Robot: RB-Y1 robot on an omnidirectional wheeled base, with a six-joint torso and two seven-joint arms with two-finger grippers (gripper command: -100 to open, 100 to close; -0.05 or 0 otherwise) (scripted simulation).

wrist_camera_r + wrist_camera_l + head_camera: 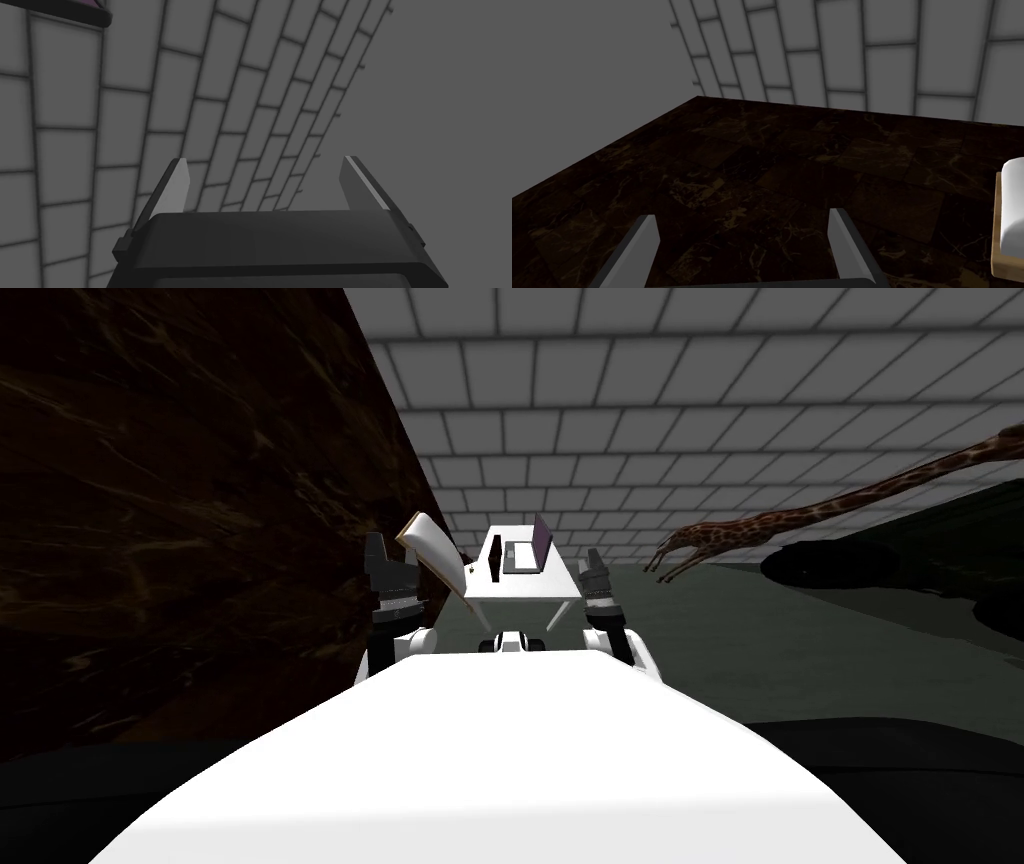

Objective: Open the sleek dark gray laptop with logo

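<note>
The laptop (526, 555) sits ahead of me on a small white desk (520, 586), about mid-desk and toward its right edge. It reads as a flat grey base with a dark purplish panel standing up along its right side. It is too small for me to tell how far that lid is raised. A small dark item (493, 563) lies near the desk's left edge.

Both arms are held up short of the desk. The left gripper (390, 560) hangs beside a dark marbled wall (792, 165) with its fingers (637, 245) spread wide and nothing between them. The right gripper (596, 560) is near the desk's right front corner, blades spread too and holding nothing.

I judge this as the approach, with no contact made yet. The main worry is the white-cushioned, wood-framed chair (432, 544) leaning just off the desk's left front corner, right beside my left hand. Rolling forward carelessly could clip it or the desk's legs. The thin blades could skid off the lid's edge, or shove the whole laptop toward the far edge instead of hinging it. A giraffe-patterned figure (800, 516) stretches in from the right, so a wide right-arm swing could catch it.
</note>
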